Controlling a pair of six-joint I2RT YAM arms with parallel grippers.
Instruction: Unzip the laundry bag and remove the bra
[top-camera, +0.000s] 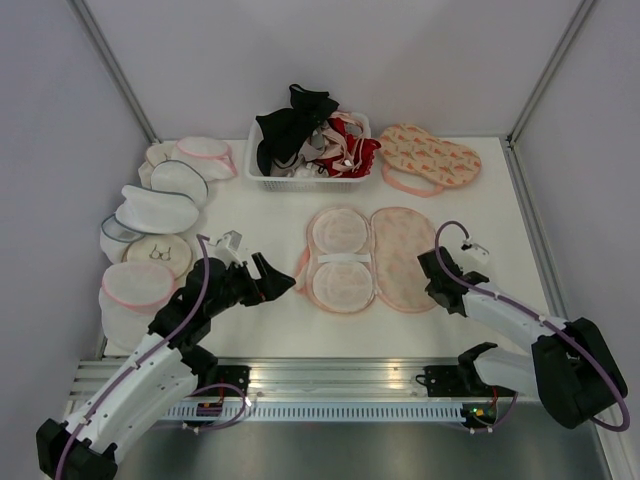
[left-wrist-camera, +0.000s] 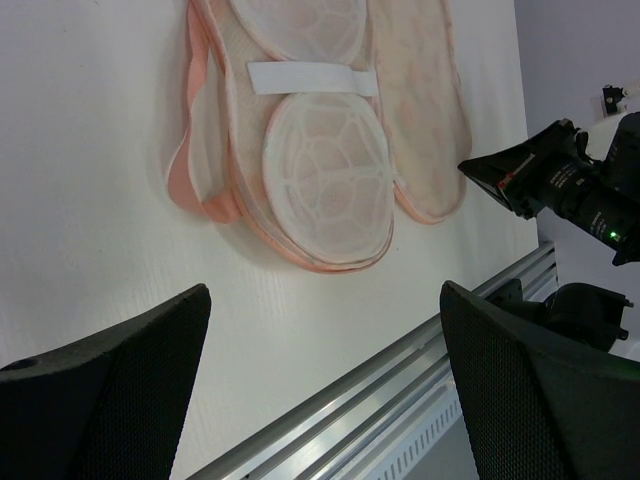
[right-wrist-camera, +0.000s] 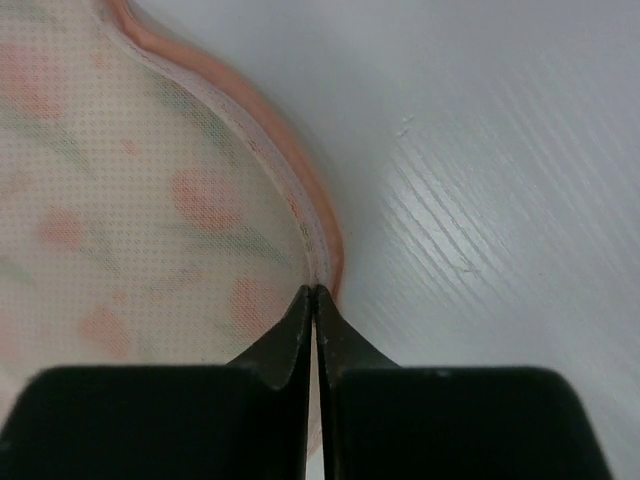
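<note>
The laundry bag (top-camera: 400, 260) lies opened flat at the table's middle: white mesh cups with a white strap on the left half, the peach printed flap on the right. No bra shows inside it. A black bra (top-camera: 290, 125) lies on the heap in the basket. My right gripper (top-camera: 430, 265) is shut, with its tips (right-wrist-camera: 315, 290) pinched on the pink trimmed edge of the flap (right-wrist-camera: 150, 200). My left gripper (top-camera: 275, 282) is open and empty, just left of the bag. In the left wrist view (left-wrist-camera: 325, 288) it hovers above bare table, short of the bag (left-wrist-camera: 320, 170).
A white basket (top-camera: 300, 183) of red, pink and black garments stands at the back. A second peach printed pouch (top-camera: 430, 155) lies to its right. Several white mesh pouches (top-camera: 160, 205) are piled at the left. A metal rail (top-camera: 330, 375) runs along the near edge.
</note>
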